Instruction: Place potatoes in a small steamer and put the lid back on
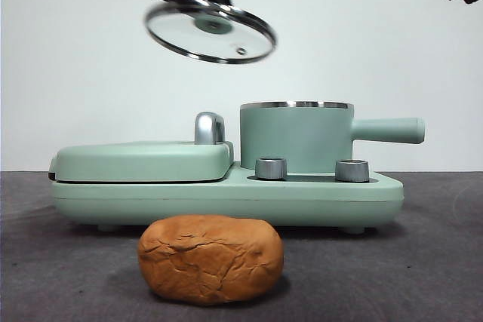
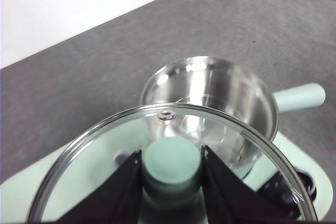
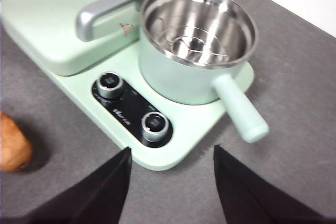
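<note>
Potato (image 1: pixel 210 259) is noted on the bench (image 1: pixel 438 262), untouched; pot (image 1: pixel 296 137) stands empty. Left end effector (image 2: pixel 172 165) is clamped on the lid (image 1: pixel 210 31) knob, held aloft. Right end effector (image 3: pixel 172 162), half open, should be lowered squarely over the potato.

My left gripper (image 2: pixel 171 167) holds the lid (image 1: pixel 210 32) up, above and left of the small steamer (image 1: pixel 296 137), which sits on the cooker base (image 1: pixel 226 197). The potato (image 1: pixel 210 259) lies on the table (image 1: pixel 423 269) before the base.
</note>
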